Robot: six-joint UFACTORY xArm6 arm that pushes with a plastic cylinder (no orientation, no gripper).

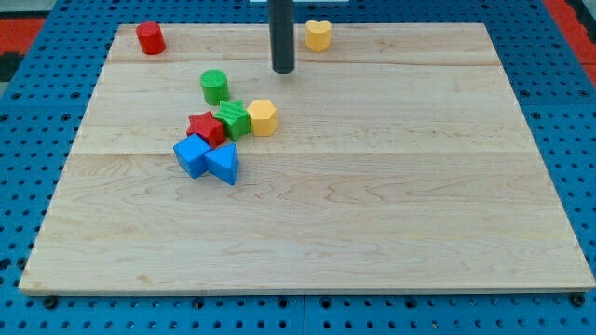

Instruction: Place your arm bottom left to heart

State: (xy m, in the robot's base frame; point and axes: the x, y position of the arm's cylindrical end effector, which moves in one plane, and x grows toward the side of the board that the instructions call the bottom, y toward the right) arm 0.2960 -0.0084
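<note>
Item, wooden board (372, 214): a pale plank top resting on a blue pegboard surface (577, 140), most of its right and lower area bare, presumably so blocks could be slid about freely. Item, dark rod: upright, entering from the view's top edge, ending in my tip (283, 71), which stood on the board near the top, just to the lower left of the yellow heart (318, 35) and apart from it; judged from this placing, the task's position was reached or very nearly so. No claw was fitted, so nothing could be open or closed; my tip held nothing and touched no block. Item, cluster left of centre, packed together as if pushed into one heap: blue cube (192, 156) and blue triangular block (224, 163) side by side at the bottom, red star (206, 128) above them, green block (233, 120) of unclear shape beside it, yellow hexagonal block (263, 117) on the right flank. Item, green cylinder (214, 86): alone, just above the cluster, left of and below my tip. Item, red cylinder (150, 38): alone at the top left corner, well apart from all else.
</note>
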